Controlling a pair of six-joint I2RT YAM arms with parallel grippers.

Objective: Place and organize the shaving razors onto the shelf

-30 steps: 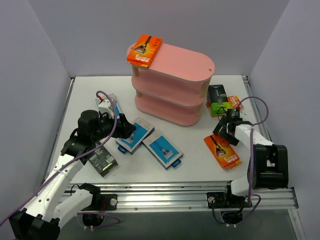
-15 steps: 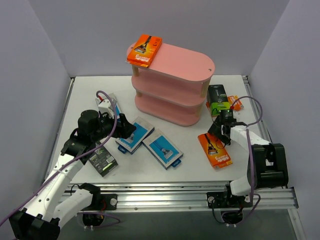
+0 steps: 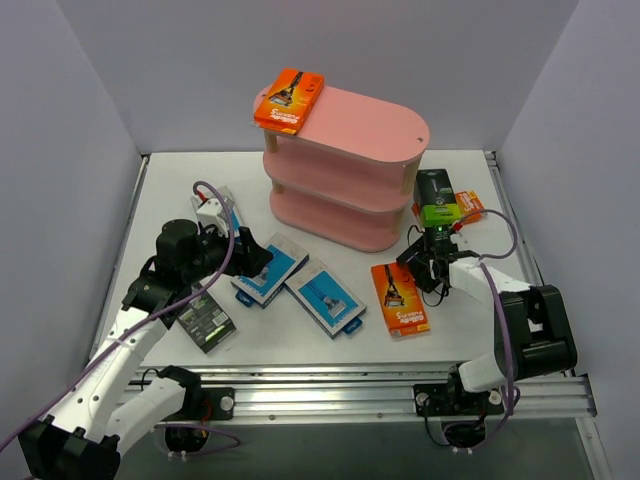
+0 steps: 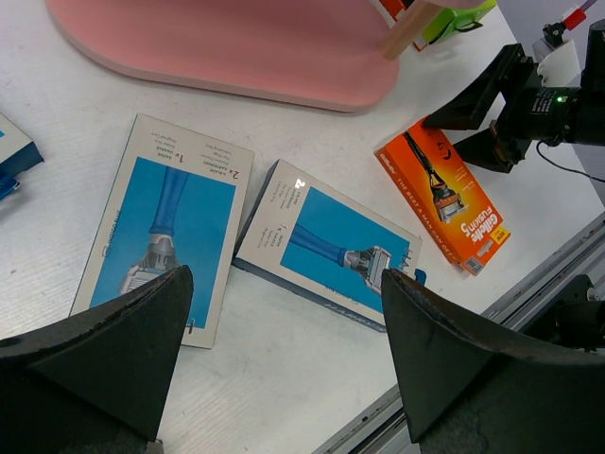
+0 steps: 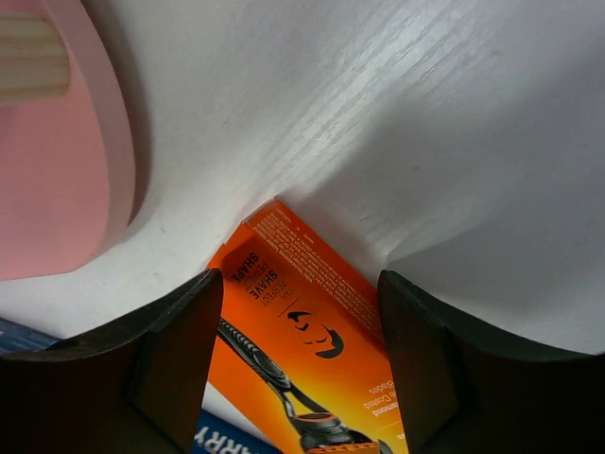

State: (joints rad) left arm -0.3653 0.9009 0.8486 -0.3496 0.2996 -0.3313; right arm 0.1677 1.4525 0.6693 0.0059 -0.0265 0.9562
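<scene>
The pink shelf [image 3: 365, 130] stands at the back centre, with one orange razor pack [image 3: 288, 100] on the left end of its top board. My right gripper [image 3: 418, 266] is part open around another orange pack [image 3: 400, 298] near the shelf's foot. In the right wrist view this orange pack [image 5: 302, 312] fills the gap of the right gripper [image 5: 298, 284]. Two blue-and-white packs [image 3: 270, 270] [image 3: 325, 298] lie flat below my open left gripper [image 4: 293, 378]. A black-and-green pack [image 3: 208, 322] lies beside the left arm.
A black-and-green pack [image 3: 435, 198] and a small orange pack [image 3: 470, 205] lie to the right of the shelf. Another blue pack [image 3: 226, 207] peeks out behind the left arm. The table's metal front rail [image 3: 330, 385] runs along the near edge.
My right gripper has moved the orange pack left, from the front right toward the shelf's foot. The left arm has not moved.
</scene>
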